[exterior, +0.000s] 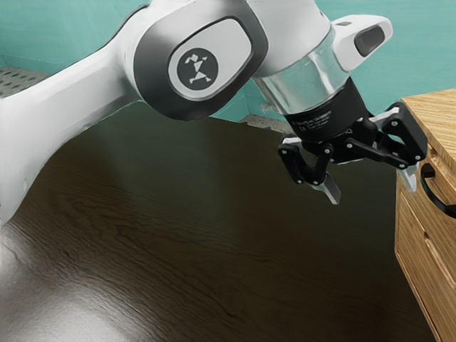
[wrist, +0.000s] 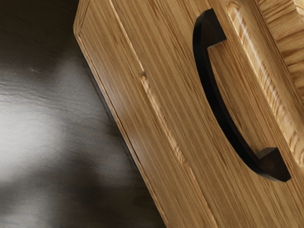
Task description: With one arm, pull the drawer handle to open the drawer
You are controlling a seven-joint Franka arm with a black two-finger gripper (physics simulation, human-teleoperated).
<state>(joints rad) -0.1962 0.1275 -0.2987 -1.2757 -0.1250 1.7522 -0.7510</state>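
A light wooden drawer cabinet (exterior: pixel 427 242) stands at the exterior view's right edge on the dark table. A curved black handle (exterior: pixel 433 191) sticks out from its upper drawer front. My black gripper (exterior: pixel 369 185) hangs open just to the left of that handle, with one fingertip close beside it and nothing between the fingers. The wrist view looks straight at the drawer front (wrist: pixel 166 118), where the black handle (wrist: pixel 223 99) arches across the wood. The drawer front sits flush with the cabinet face as far as I can see.
The dark wood-grain table (exterior: pixel 185 242) stretches out to the left of the cabinet and below my arm. A teal wall (exterior: pixel 57 35) runs behind. A grey floor (exterior: pixel 18 78) shows at the far upper left.
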